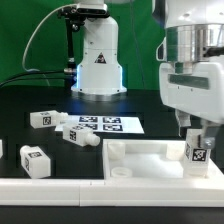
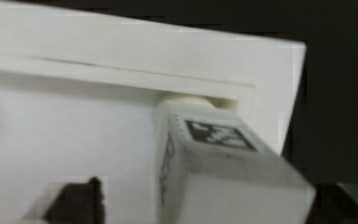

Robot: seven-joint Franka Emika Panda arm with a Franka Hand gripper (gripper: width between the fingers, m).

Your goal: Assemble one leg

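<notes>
My gripper (image 1: 197, 133) is opening around a white leg (image 1: 198, 149) with a black-and-white tag, which stands upright at a corner of the large white rimmed panel (image 1: 140, 158) at the exterior view's right. In the wrist view the leg (image 2: 218, 160) runs between my dark fingertips (image 2: 82, 203) from my gripper (image 2: 211, 208). Its far end meets the panel (image 2: 105, 110) by the raised rim. I cannot tell whether the peg is in a hole. Four more legs lie on the table at the exterior view's left (image 1: 40, 119), (image 1: 80, 135), (image 1: 35, 158).
The marker board (image 1: 108, 125) lies flat behind the panel. The arm's white base (image 1: 97, 60) stands at the back with a cable beside it. A white strip (image 1: 60, 190) runs along the table's front edge.
</notes>
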